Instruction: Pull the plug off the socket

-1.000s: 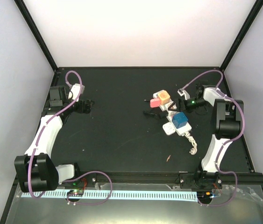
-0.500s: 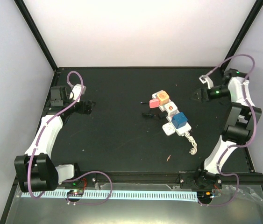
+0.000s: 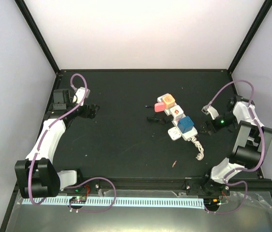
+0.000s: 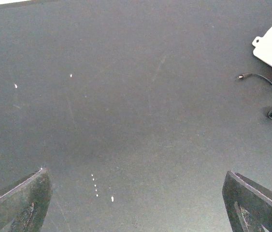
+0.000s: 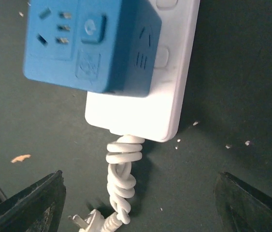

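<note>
Matte black tabletop point(image 3: 121, 145), flecked with pale crumbs, sits between plain white walls point(image 3: 140, 34), and the socket point(image 5: 145, 113) lies on it slantwise, right of centre in the overhead view. Judging by how things lie, the pull has not begun: the blue cube plug point(image 5: 78, 43) appears fully seated on the socket's near end. The right gripper point(image 5: 138, 180) hangs just off that same end, jaws spread wide and empty, framing the socket's tail without touching it. The left gripper point(image 4: 136, 174) is well away to the socket's left, likewise spread and holding nothing. What is left, I judge, is everything: closing on the plug, steadying the socket and drawing the two apart. The socket is smooth, glossy white plastic, a flat bar with rounded corners and small rounded-square buttons along one edge. The plug is a hard satin-blue block with softened edges, slotted outlet faces on two sides and a moulded round button. From the socket's end runs a white cord point(image 5: 120, 179), rubbery, twisted into a tight bundle and ending in metal pins. Further up the socket sit an orange-topped cube point(image 3: 167, 100) and a pink cube point(image 3: 160, 107), and a thin black cable point(image 3: 154, 118) lies just beside it.
</note>
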Controlling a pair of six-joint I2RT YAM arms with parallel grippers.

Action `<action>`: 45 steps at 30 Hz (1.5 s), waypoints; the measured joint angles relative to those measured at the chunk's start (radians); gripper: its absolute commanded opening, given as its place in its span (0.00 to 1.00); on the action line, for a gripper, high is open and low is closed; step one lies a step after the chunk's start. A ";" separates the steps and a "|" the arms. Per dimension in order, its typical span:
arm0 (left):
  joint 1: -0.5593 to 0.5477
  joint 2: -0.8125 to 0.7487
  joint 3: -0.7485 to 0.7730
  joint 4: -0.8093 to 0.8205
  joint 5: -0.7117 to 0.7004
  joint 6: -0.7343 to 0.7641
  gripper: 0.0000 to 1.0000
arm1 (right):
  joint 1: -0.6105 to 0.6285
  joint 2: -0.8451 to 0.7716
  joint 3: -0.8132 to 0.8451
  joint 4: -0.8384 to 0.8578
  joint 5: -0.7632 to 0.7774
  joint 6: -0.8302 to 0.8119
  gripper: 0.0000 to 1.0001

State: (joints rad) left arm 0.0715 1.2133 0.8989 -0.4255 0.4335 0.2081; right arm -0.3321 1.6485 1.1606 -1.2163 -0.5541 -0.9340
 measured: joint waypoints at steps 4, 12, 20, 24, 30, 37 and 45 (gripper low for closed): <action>-0.001 0.000 0.000 0.000 -0.001 0.000 0.99 | 0.040 -0.046 -0.112 0.109 0.060 0.020 0.79; -0.001 0.000 0.000 0.000 -0.013 0.000 0.99 | 0.138 -0.130 -0.293 0.280 0.141 0.050 0.69; -0.002 0.000 0.000 0.000 -0.019 0.000 0.99 | 0.213 -0.161 -0.356 0.399 0.191 0.111 0.57; -0.002 0.000 0.000 0.000 -0.029 0.000 0.99 | 0.238 -0.166 -0.378 0.429 0.207 0.137 0.54; -0.002 0.000 0.000 0.000 -0.038 -0.001 0.99 | 0.268 -0.167 -0.406 0.472 0.224 0.168 0.49; -0.002 0.000 0.000 0.000 -0.045 -0.007 0.99 | 0.318 -0.167 -0.410 0.544 0.252 0.214 0.44; -0.002 0.000 0.000 0.000 -0.057 -0.010 0.99 | 0.421 -0.151 -0.407 0.632 0.285 0.270 0.43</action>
State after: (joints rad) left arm 0.0696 1.2129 0.8989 -0.4259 0.3763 0.1982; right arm 0.0887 1.4971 0.7532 -0.5846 -0.2687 -0.6640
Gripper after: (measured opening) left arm 0.988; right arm 0.432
